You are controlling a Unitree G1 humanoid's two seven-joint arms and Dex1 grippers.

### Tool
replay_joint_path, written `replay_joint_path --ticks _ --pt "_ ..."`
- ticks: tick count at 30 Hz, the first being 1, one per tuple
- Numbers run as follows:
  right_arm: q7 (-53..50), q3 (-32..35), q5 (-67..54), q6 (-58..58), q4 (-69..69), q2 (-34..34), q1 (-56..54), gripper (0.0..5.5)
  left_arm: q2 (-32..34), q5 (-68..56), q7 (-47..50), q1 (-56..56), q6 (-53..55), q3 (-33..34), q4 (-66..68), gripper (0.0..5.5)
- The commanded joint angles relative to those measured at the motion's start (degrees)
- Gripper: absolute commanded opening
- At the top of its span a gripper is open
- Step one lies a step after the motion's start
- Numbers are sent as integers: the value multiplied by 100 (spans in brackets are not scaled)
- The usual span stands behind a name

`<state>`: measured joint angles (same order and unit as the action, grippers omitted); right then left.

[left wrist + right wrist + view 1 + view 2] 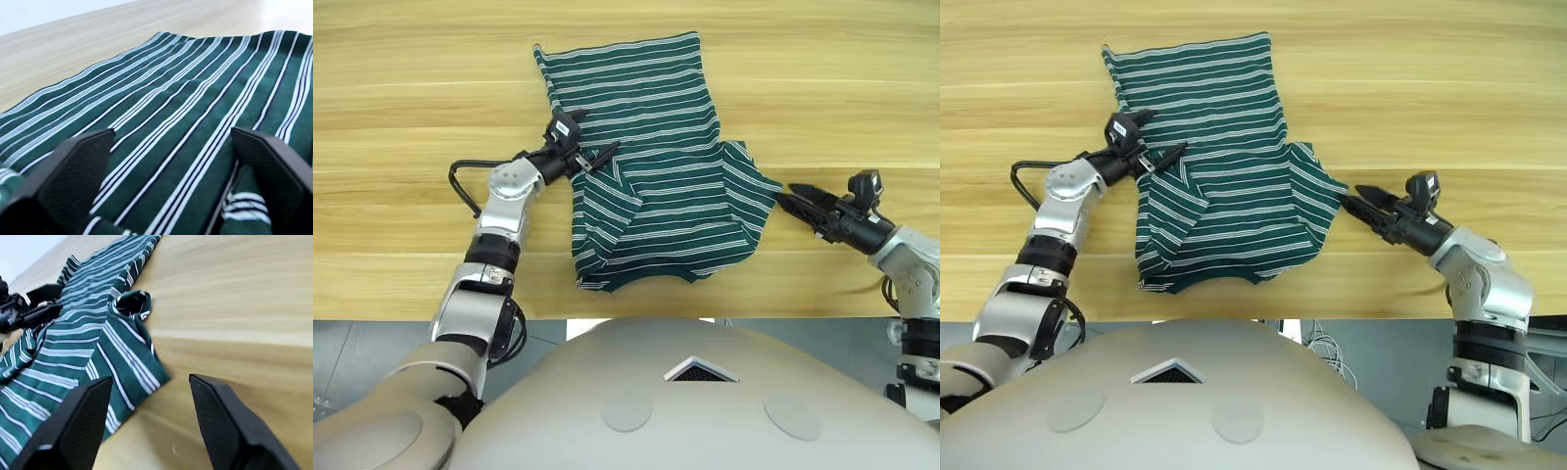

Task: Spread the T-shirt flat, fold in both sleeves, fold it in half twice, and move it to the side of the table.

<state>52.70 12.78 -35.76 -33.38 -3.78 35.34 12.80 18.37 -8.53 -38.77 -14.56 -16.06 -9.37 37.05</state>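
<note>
Though laid out mid-way across the wooden table (401,88), not flat yet: green striped T-shirt (651,127) rumpled, one sleeve folded in over the body.

Left eye view: left gripper (595,157) spread above the cloth at the shirt's 9 o'clock edge, pinching nothing. Right gripper (789,196) likewise spread, just off the sleeve (752,174) at 3 o'clock, over the wood. Risks, as a judgement: closing on more than one layer at 9 o'clock and dragging the whole garment instead of opening it; pulling harder from one side and skewing the hem.

Right eye view: fold ridge (1185,191) running from 9 toward 6 o'clock, where the other sleeve is folded in over the body, though hard to tell which layer is which.

Left wrist view: fingers (73,171) wide apart, striped fabric between and beneath, no pinch. Danger of slipping off with too shallow a bite, of scraping the tabletop with too deep a one.

Right wrist view: fingers apart, sleeve cuff curled up just beyond them, other arm's gripper farther off across the cloth. Possible miss of the thin edge lying flat on the wood.

In the way: the shirt's own folds. Around it: tabletop.
</note>
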Motion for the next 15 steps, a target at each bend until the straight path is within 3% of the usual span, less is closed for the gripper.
replay_joint_path --ticks 1,11,15 --pt "-311 -185 -31 -601 128 -157 41 294 -15 98 -254 21 -43 51 428 427" --pt "-646 -544 76 -797 854 -276 278 294 -203 145 -570 67 -89 87 511 427" --pt "-924 -549 144 -702 959 -363 214 219 -223 140 -627 108 -37 109 449 427"
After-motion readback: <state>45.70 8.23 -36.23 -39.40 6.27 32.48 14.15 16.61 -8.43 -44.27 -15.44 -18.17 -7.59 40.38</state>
